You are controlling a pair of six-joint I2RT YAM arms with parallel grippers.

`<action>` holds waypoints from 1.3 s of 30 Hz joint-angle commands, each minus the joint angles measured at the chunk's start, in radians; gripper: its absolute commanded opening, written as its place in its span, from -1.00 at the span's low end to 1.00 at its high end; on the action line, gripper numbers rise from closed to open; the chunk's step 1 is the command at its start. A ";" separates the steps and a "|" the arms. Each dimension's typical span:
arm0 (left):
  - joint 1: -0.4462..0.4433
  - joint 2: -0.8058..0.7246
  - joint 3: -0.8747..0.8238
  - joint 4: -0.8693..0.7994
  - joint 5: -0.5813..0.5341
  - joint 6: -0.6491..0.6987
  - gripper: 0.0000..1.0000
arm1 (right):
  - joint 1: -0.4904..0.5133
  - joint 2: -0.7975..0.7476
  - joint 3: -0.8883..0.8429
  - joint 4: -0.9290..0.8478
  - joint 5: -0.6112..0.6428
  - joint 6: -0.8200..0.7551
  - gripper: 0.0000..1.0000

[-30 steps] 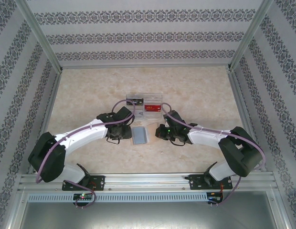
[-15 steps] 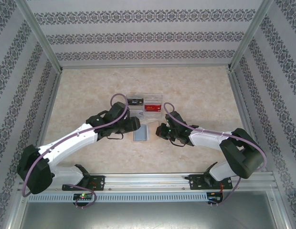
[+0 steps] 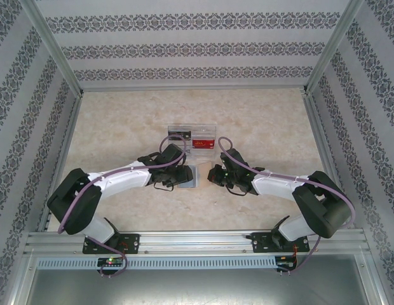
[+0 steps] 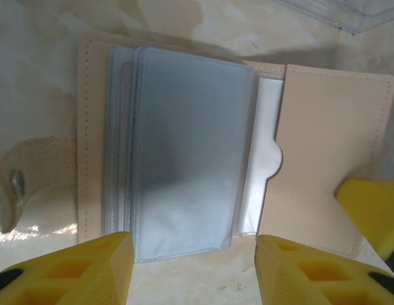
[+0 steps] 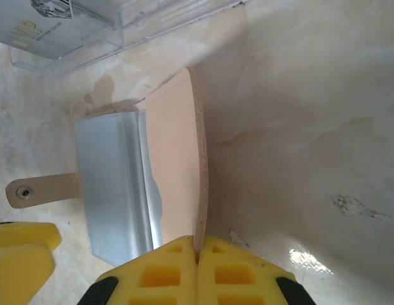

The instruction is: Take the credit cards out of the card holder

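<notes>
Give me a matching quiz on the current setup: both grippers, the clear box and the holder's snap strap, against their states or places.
Things:
1. right gripper
2. left gripper
3. clear box
4. snap strap

States or places:
A. open, by the plastic sleeves
B. lying flat on the table beside the card holder
C. shut on the card holder's tan flap
D. beyond the card holder, on its far side

Pairs: 1-C, 2-A, 3-D, 4-B.

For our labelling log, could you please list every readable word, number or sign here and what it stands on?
Gold lettering on the pale card in the clear plastic box: too blurred to read.
Print on the red card and black card: too small.
On the tan leather wallet: none.
</notes>
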 commanded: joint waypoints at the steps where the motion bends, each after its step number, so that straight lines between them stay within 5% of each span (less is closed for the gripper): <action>1: -0.010 0.019 -0.005 0.034 -0.009 -0.022 0.07 | -0.001 -0.018 -0.008 0.006 0.015 0.005 -1.00; 28: -0.010 0.061 -0.014 0.206 0.121 0.005 0.08 | -0.007 0.012 0.022 -0.006 0.000 -0.011 -1.00; 39: -0.010 0.020 0.026 0.096 0.084 0.051 1.00 | -0.009 0.013 0.024 -0.011 -0.001 -0.014 -1.00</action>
